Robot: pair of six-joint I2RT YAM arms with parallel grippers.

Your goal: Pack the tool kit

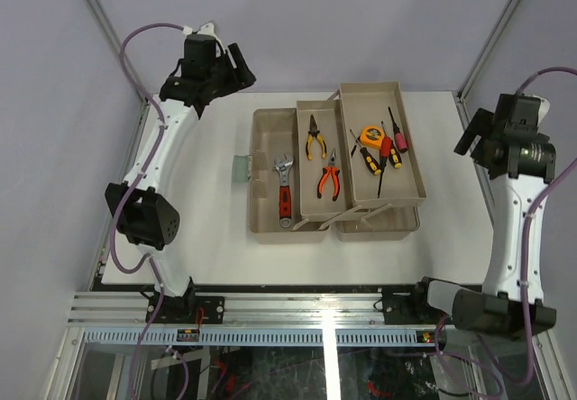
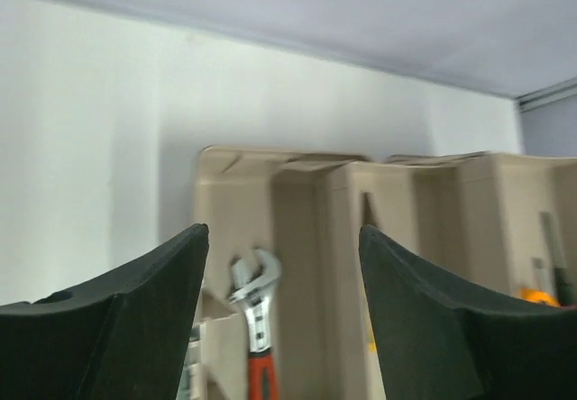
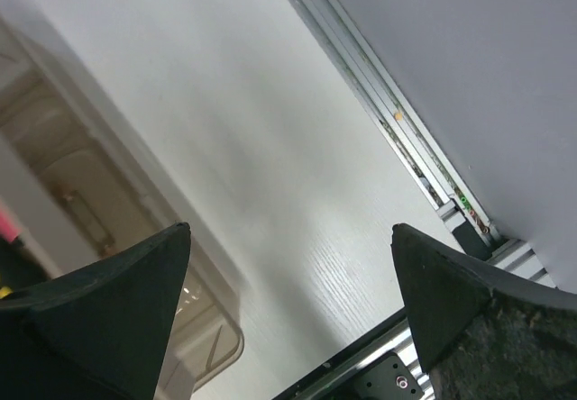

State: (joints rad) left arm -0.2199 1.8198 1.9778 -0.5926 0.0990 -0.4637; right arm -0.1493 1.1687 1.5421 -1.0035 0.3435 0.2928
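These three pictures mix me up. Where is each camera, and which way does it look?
Top external: sits high behind the arms, looks down on the table and open tool box; both arms show, left pincer and right pincer.
Left wrist: rides on the left arm, looks past its open pincer toward the tool box and wrench.
Right wrist: rides on the right arm, looks past its open pincer at the table, the tool box edge and the frame rail.
Shared: top and left wrist views both show the wrench.
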